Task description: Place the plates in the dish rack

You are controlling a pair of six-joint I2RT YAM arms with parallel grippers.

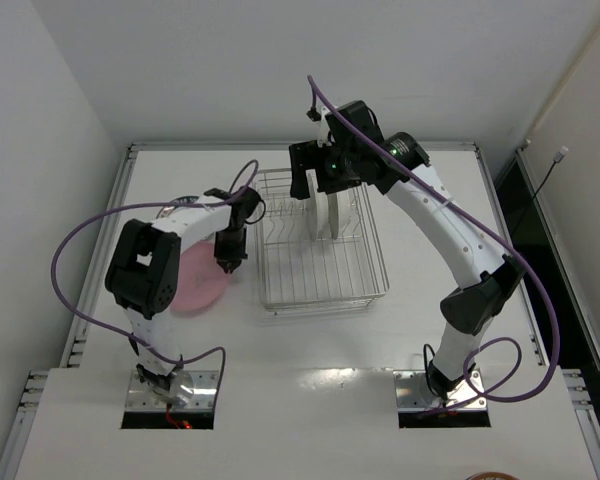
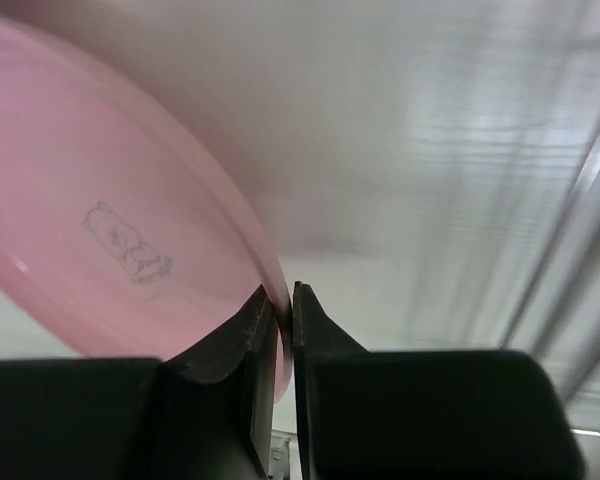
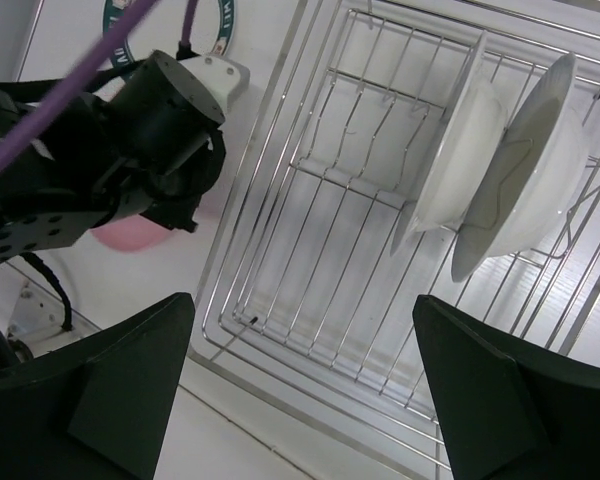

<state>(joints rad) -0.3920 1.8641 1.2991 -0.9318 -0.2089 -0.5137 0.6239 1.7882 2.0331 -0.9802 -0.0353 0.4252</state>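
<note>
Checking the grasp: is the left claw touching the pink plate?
Touching. The left wrist view shows the left claw closed on the pink plate, its rim pinched between both fingers.

Left arm (image 1: 145, 270) folded tight, elbow raised above base, forearm running right, wrist bent down. Left end effector (image 2: 285, 295) pinched on rim of pink plate (image 2: 100, 150), fingers nearly touching. Right arm (image 1: 450, 230) stretched far forward and leftward, wrist pitched down. Right end effector (image 3: 302, 300) spread wide, holding nothing.
</note>
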